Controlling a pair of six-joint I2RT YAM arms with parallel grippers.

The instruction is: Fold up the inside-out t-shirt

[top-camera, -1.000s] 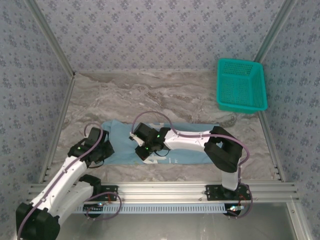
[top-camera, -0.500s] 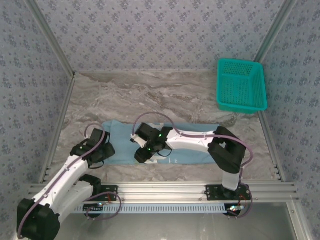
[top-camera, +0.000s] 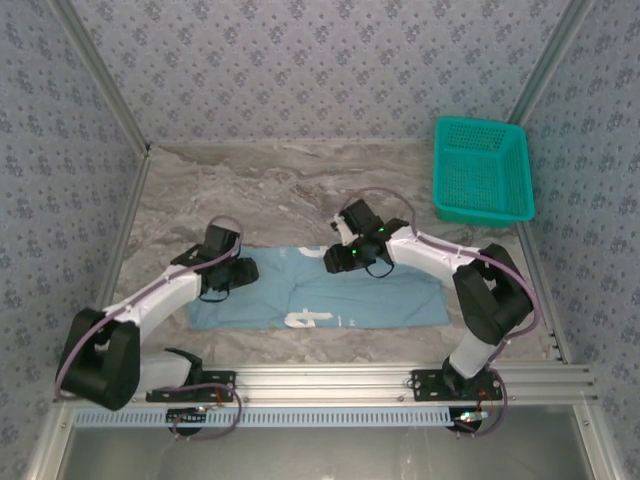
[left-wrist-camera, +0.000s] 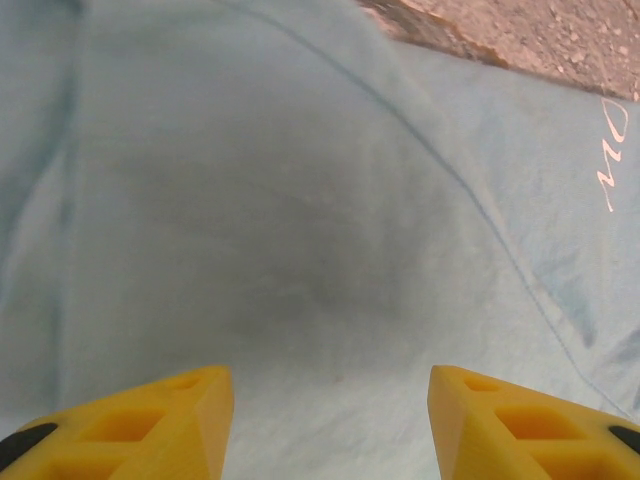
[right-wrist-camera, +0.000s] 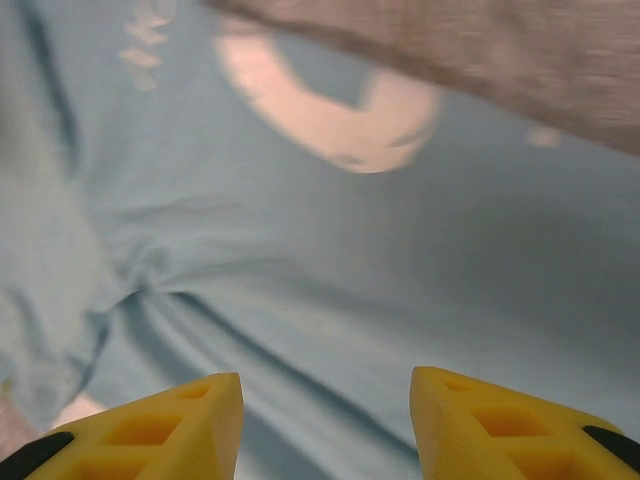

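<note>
On the desk [top-camera: 250, 190]: t-shirt [top-camera: 330, 300] folded into a long strip, near the front edge.
Left claw [left-wrist-camera: 325, 405]: fingers partly apart, holding nothing, over the shirt's left end.
Right claw [right-wrist-camera: 325, 400]: partly apart, empty, over the shirt's far edge.

One t-shirt [top-camera: 390, 300], one teal basket [top-camera: 482, 213] — and two end effectors: left end effector [top-camera: 243, 272], right end effector [top-camera: 335, 260].
</note>
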